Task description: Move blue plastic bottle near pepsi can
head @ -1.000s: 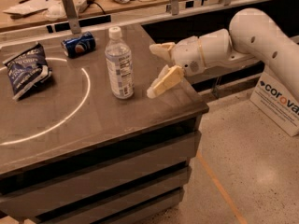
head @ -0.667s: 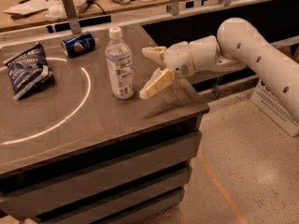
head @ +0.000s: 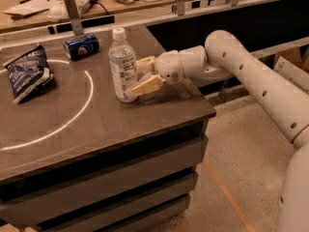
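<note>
The blue plastic bottle stands upright near the right part of the dark table; it is clear, with a white cap and a pale label. The pepsi can lies on its side at the table's back edge, up and left of the bottle. My gripper reaches in from the right, open, with one cream finger behind the bottle's right side and the other in front, both right at the bottle. The jaws are not closed on it.
A dark blue chip bag lies at the table's left. A white circle line is marked on the tabletop. A railing with posts runs behind the table. The table's right edge drops to the floor.
My arm has moved left toward the bottle; the open fingers, earlier clear of it on the right, now flank its right side. The bottle and can have not moved.
</note>
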Available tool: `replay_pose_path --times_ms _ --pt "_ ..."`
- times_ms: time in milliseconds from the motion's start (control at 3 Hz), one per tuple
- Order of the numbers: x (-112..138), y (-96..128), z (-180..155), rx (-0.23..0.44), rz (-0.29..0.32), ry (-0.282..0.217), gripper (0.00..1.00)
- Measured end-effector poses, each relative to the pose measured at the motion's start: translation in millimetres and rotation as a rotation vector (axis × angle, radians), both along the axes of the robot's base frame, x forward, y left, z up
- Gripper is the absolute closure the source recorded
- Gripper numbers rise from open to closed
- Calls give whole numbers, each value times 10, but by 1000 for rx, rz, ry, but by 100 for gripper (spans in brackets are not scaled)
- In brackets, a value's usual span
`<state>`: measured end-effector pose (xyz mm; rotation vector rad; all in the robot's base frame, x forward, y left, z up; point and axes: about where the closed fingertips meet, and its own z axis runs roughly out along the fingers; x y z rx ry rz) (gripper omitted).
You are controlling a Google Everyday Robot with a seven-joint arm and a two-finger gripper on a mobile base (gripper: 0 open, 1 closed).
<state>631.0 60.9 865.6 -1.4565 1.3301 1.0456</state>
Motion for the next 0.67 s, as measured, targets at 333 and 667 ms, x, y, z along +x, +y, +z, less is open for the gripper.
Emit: replay_pose_path --times_ms 333,667 --pt "-2 52 3 10 22 16 64" --pt "25 20 79 15 -2 0 87"
